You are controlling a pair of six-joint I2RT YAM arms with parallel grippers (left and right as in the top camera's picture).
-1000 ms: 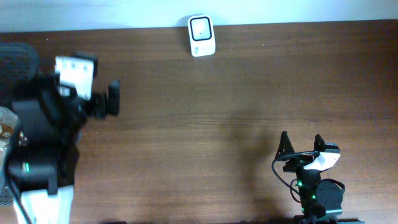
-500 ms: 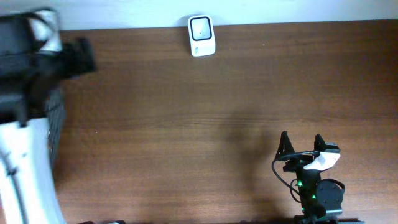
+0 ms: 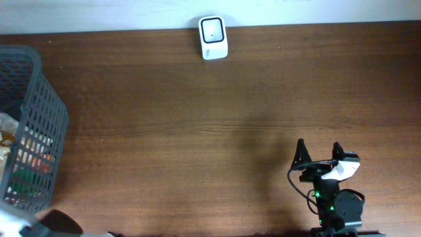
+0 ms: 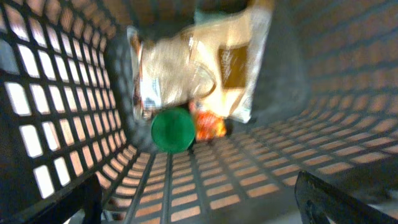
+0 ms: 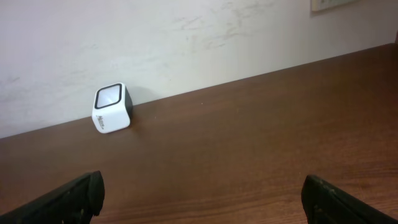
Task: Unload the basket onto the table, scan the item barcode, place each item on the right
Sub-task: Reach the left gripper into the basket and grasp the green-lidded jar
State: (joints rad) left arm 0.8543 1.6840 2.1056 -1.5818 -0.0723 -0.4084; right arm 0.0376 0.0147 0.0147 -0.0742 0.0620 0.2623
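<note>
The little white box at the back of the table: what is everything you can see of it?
The white box is a small rounded block, smooth plastic by its look, with a pale square window framed in black on its sloped upper face. It stands on the brown wooden table at the far edge, beside the pale wall; whether it touches the wall I cannot tell. Nothing else is near it.

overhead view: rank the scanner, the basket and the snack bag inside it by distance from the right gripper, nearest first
1. scanner, at the table's far edge, ahead and left of the right gripper.
2. basket, far left; its mesh wall faces the gripper.
3. snack bag, inside the basket, at the frame's left edge.
</note>
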